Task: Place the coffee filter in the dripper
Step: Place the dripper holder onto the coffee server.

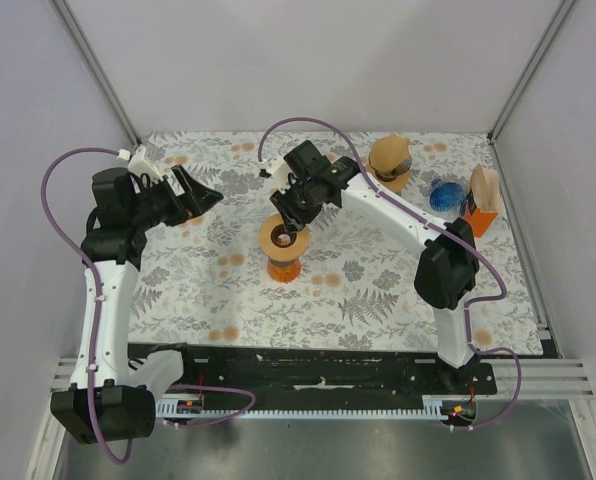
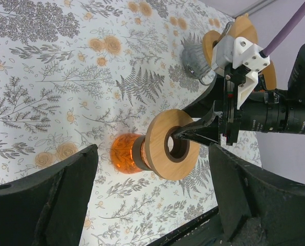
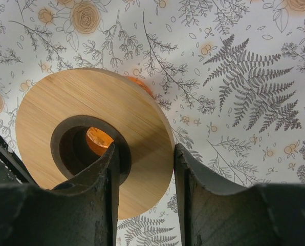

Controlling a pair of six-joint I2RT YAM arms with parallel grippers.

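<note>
The dripper [image 1: 283,243] has an orange glass body resting on the floral cloth and a round wooden collar [image 2: 160,154] with a dark centre hole facing up. My right gripper [image 1: 296,213] is shut on that collar [image 3: 91,102]: one finger sits inside the hole and the other presses the outer rim, as the right wrist view [image 3: 144,154] shows. My left gripper [image 1: 206,197] hangs open to the left of the dripper, well apart from it, with nothing between its fingers [image 2: 65,195]. A beige coffee filter [image 1: 486,187] stands in an orange holder [image 1: 481,222] at the back right.
A tan cone-shaped piece with a dark band [image 1: 390,160] lies at the back, behind the right arm; its grey ribbed side [image 2: 193,60] shows in the left wrist view. A blue glass object [image 1: 444,195] sits beside the filter holder. Walls enclose the table on three sides.
</note>
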